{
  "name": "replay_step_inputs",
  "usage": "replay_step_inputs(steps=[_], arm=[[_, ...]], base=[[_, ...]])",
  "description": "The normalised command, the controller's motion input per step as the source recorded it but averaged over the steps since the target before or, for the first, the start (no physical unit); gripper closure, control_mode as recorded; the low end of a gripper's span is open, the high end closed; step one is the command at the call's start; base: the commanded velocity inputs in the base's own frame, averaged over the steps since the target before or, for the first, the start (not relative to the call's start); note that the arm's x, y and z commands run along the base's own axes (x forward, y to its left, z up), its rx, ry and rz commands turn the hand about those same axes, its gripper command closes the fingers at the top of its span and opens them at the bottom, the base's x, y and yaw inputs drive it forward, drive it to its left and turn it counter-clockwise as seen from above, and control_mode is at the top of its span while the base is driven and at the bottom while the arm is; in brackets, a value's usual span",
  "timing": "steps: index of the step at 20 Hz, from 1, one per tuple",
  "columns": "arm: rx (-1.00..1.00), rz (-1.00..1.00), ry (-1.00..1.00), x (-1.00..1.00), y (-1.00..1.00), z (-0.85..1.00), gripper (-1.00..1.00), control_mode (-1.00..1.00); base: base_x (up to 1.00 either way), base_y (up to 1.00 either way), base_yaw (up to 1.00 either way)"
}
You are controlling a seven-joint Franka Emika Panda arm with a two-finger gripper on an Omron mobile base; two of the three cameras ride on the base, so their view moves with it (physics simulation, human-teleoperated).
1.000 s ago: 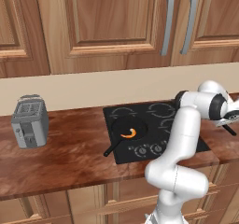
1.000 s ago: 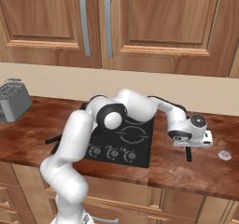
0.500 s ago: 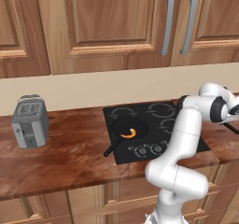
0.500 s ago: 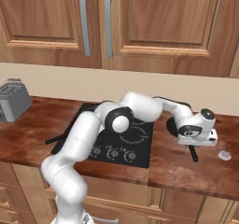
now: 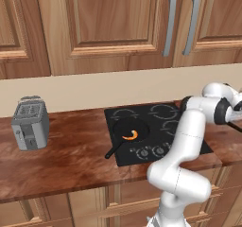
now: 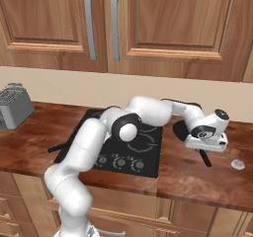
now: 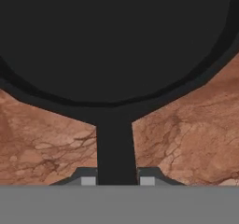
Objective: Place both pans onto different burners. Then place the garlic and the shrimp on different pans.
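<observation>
On the brown stone tabletop, the black glass cooktop already carries one pan on its front left burner, the orange shrimp curled inside it, so half the job looks settled. The white arm reaches far right of the cooktop to the second pan, which sits on the tabletop off any burner. In the hand view its handle runs straight between the two fingertips, and the hand appears clenched on it, though contact itself is hard to confirm; the handle is the natural hold for carrying it. A small pale lump, probably the garlic, waits just beyond. A toaster stands well apart.
</observation>
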Motion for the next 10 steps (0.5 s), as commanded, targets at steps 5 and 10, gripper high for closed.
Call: replay_step_inputs(steps=[5, 10], arm=[[-0.11, 0.07, -0.01, -0.41, 0.94, 0.00, 1.00, -1.00], [-0.16, 0.08, -0.04, -0.55, 0.75, 0.00, 1.00, -1.00]], base=[[0.00, 0.00, 0.00], [0.00, 0.00, 0.00]])
